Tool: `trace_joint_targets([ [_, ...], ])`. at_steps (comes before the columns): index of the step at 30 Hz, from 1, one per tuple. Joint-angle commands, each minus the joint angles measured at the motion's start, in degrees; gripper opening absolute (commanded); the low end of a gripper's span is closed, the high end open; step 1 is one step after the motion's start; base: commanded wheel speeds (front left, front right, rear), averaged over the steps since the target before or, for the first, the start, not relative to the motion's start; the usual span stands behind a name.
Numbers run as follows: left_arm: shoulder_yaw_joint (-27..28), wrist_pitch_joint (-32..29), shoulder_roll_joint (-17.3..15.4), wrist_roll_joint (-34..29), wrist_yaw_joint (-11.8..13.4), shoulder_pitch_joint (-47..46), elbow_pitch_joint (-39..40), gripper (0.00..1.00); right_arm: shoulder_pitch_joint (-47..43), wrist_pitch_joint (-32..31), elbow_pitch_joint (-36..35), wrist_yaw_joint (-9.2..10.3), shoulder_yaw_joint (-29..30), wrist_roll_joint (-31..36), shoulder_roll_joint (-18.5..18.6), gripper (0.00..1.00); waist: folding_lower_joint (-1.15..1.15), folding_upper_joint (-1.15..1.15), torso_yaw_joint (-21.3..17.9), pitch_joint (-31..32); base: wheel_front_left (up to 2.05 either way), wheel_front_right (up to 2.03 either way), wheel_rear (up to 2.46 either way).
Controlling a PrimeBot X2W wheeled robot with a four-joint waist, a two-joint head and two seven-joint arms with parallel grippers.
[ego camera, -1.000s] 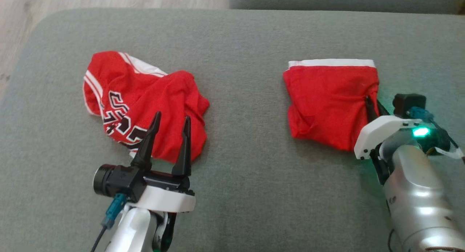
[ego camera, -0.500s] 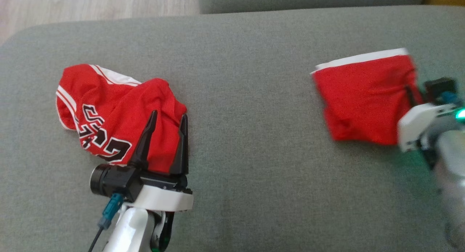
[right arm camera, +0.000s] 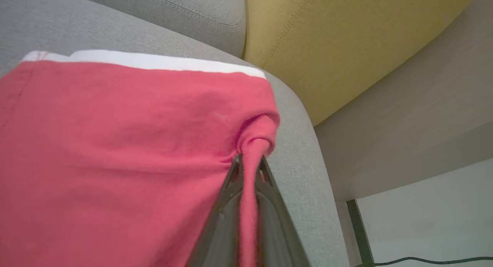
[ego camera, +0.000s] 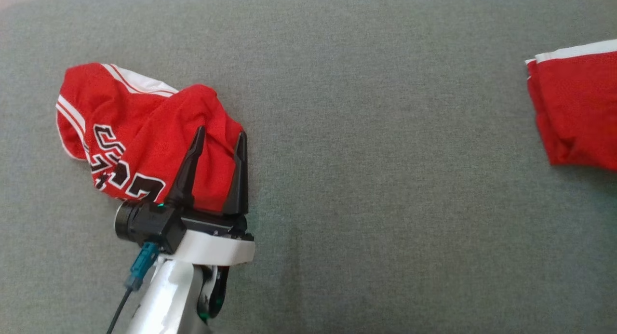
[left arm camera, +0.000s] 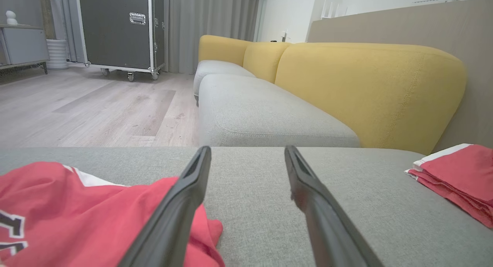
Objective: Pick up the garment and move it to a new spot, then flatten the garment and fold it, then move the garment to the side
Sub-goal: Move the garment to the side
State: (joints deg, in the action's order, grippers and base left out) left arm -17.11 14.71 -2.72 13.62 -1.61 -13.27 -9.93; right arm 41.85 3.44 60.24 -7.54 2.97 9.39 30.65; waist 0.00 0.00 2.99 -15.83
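Observation:
A folded red garment [ego camera: 578, 107] with a white band lies at the right edge of the grey seat cushion [ego camera: 361, 180]. In the right wrist view my right gripper [right arm camera: 249, 162] is shut on a pinched fold at the side of the garment [right arm camera: 115, 143], close to the cushion's edge. The garment [left arm camera: 458, 174] also lies flat at the right of the left wrist view. My left gripper [ego camera: 219, 134] stands open just above a crumpled red jersey [ego camera: 120, 131] with black-and-white lettering, with nothing between its fingers. The jersey [left arm camera: 77, 217] lies under the left finger [left arm camera: 181, 205].
A yellow backrest [left arm camera: 366, 86] rises behind the cushion, and a second grey seat [left arm camera: 262, 116] continues beyond it. Wooden floor [left arm camera: 77, 109] and a black wheeled case [left arm camera: 115, 28] lie farther off. The cushion's rounded edge [right arm camera: 308, 163] drops to a floor with a cable [right arm camera: 423, 261].
The folded garment has been dragged right, widening the gap to the jersey. The camera has also shifted, and the right arm has left the head view. The left gripper stays open over the jersey.

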Motion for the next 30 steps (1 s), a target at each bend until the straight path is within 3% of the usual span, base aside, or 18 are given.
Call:
trace_joint_targets([
  [1,1.9,0.3,-0.2,-0.3,-0.3,-2.1,2.1,1.0,1.2,-0.2,-1.9,0.05,0.2,0.5,2.2,0.0,0.0,0.0,0.1,-0.6,0.0,0.0,0.0],
  [4,1.9,0.3,-0.2,-0.3,-0.4,-2.5,1.9,1.0,1.3,-0.4,-2.1,0.05,2.1,1.2,2.5,0.0,0.0,0.0,0.2,-0.9,0.0,0.0,0.0],
  [5,1.8,0.3,-0.2,-0.3,-0.4,-2.6,1.8,1.0,1.2,-0.5,-2.2,0.05,2.6,1.6,2.4,0.3,0.0,0.0,0.2,-0.9,0.0,0.0,0.0],
  [6,1.8,0.3,-0.2,-0.3,-0.4,-2.7,1.6,1.0,1.2,-0.6,-2.3,0.05,3.1,2.0,2.2,1.0,0.0,0.0,0.1,-0.8,0.0,0.0,0.0],
  [12,2.2,0.3,-0.2,-0.4,-0.3,-2.0,0.9,1.0,0.3,0.4,-4.0,0.05,6.7,4.1,-0.9,1.0,0.0,0.0,-0.7,2.1,0.0,0.0,0.0],
  [18,3.9,0.3,-0.2,-0.6,0.0,0.2,0.9,1.0,-0.4,3.4,-8.0,0.05,7.6,3.7,-8.3,1.0,0.0,0.0,-1.8,7.5,0.0,0.0,0.0],
  [30,7.5,0.3,-0.2,-1.3,0.1,6.8,1.7,1.0,-9.1,7.9,-25.3,0.05,4.4,-8.6,-24.0,1.0,0.0,0.0,-1.8,16.9,0.0,0.0,0.0],
])
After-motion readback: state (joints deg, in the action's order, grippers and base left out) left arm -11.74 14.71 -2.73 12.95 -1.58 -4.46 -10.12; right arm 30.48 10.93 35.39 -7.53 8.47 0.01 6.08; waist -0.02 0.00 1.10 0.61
